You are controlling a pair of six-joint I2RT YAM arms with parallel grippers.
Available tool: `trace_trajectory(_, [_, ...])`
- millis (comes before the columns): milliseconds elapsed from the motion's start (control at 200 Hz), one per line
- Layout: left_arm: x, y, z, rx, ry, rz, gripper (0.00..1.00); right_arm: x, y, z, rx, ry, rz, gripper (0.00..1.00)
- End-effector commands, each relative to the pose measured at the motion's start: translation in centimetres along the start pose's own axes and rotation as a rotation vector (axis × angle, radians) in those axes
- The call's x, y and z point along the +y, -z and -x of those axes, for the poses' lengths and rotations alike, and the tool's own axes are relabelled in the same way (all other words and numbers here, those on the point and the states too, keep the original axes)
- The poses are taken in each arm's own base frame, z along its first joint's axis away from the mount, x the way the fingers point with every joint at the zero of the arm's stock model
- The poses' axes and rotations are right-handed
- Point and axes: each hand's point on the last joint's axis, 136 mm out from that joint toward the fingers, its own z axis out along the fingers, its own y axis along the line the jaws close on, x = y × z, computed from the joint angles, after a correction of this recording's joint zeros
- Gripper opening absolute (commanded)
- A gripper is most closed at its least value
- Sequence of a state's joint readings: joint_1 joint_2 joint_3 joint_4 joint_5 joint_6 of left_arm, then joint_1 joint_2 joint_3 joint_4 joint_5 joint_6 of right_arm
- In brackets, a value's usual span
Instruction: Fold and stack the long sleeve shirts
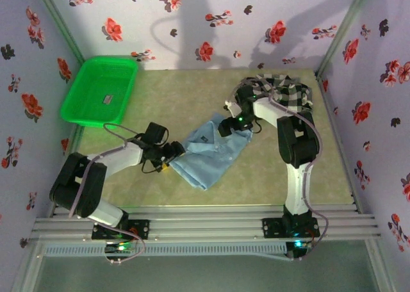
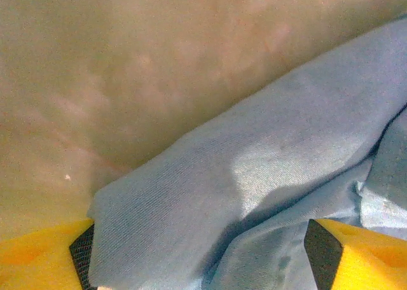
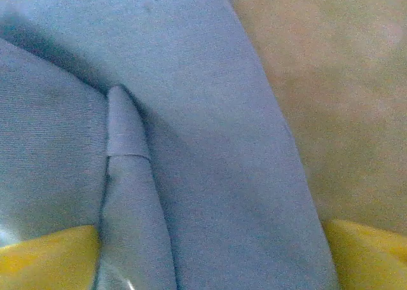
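Observation:
The light blue long sleeve shirt (image 1: 211, 154) lies roughly folded mid-table. The black-and-white checked shirt (image 1: 291, 90) is bunched at the back right, partly under the right arm. My left gripper (image 1: 174, 152) sits low at the blue shirt's left edge. Its yellow fingers (image 2: 38, 258) stand wide apart, with a fold of blue cloth (image 2: 254, 175) lying between them, so the left gripper (image 2: 203, 264) is open. My right gripper (image 1: 236, 127) is at the shirt's far right corner. The right gripper (image 3: 213, 258) is open, astride a blue strip and seam (image 3: 210, 144).
A green plastic basket (image 1: 99, 87) stands at the back left corner. Flowered walls close in the table on three sides. Bare tan tabletop (image 1: 192, 93) lies between the basket and the shirts, and more (image 1: 275, 183) lies in front of the blue shirt.

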State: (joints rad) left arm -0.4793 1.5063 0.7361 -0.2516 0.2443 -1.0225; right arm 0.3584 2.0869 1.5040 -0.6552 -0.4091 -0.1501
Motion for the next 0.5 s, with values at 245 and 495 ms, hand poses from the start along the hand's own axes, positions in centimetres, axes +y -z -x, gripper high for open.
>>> trace_trajectory(245, [-1.6, 3.2, 4.2, -0.179, -0.105, -0.029, 0.9, 2.4, 0.8, -1.2, 0.055, -0.065, -0.063, 0.11])
trace_trajectory(495, [-5.9, 11.5, 6.4, -0.381, -0.2, -0.156, 1.0, -0.1, 8.7, 5.3, -0.109, -0.054, -0.361, 0.0])
